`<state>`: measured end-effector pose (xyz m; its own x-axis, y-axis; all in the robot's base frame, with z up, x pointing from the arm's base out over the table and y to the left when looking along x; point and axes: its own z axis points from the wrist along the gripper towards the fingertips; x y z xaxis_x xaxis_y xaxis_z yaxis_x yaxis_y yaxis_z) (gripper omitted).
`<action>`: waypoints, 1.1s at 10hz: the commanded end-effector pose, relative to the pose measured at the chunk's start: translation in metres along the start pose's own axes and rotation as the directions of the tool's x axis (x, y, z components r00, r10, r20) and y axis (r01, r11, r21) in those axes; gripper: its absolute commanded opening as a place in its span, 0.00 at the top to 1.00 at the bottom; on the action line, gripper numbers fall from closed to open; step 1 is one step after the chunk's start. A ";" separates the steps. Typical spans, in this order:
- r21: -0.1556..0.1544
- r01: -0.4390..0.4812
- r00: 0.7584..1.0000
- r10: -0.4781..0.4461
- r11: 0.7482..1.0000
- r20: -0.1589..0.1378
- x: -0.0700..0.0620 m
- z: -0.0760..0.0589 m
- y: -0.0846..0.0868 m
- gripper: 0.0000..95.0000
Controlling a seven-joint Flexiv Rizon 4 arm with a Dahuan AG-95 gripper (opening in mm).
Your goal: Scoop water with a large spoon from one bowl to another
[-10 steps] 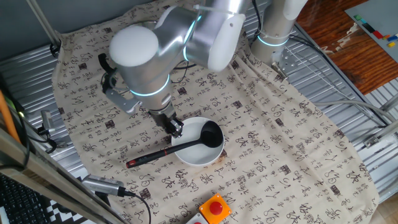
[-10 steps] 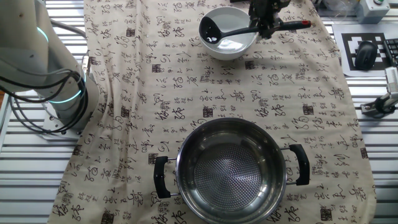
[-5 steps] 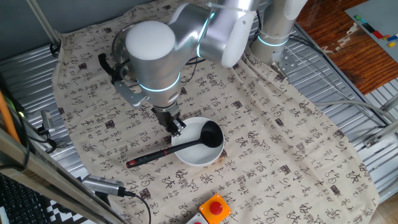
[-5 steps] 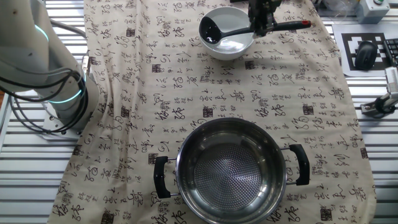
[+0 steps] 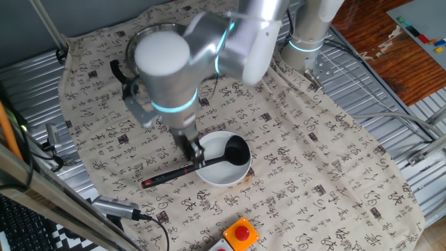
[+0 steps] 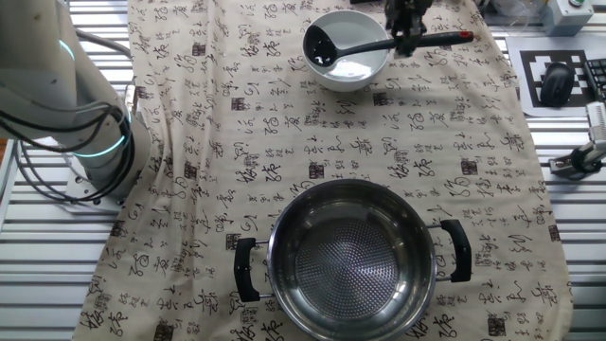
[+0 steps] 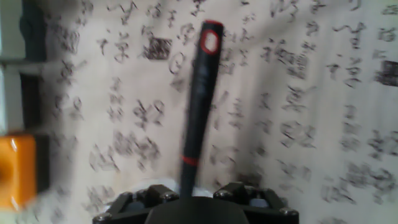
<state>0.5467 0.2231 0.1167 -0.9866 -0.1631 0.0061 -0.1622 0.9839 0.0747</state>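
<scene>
Between our fingers runs the long black handle of the black plastic ladle (image 5: 209,163), and the gripper (image 5: 197,155) appears open around it near the rim of the plain round white bowl (image 5: 224,169), though blur in the hand view leaves the contact itself unclear. Beyond the fingertips the handle's red end (image 7: 210,38) points out over the printed cloth (image 6: 379,123); behind them the round deep scoop (image 6: 320,47) sits low inside the bowl. We judge the grasp step is under way. To do it well, we should squeeze squarely, then lift with the scoop level so water stays in before travelling to the shiny stainless-steel pot (image 6: 352,256), well apart from the fingers.
</scene>
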 end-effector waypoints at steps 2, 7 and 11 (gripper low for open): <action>0.009 0.014 1.000 -0.014 1.000 -0.003 -0.014 -0.001 0.012 0.20; 0.017 -0.002 1.000 0.002 1.000 0.009 -0.009 -0.006 0.004 0.40; 0.010 -0.088 0.995 0.087 0.996 0.054 -0.009 -0.006 0.004 0.40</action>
<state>0.5543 0.2279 0.1230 -0.9942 -0.0992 -0.0407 -0.1016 0.9929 0.0617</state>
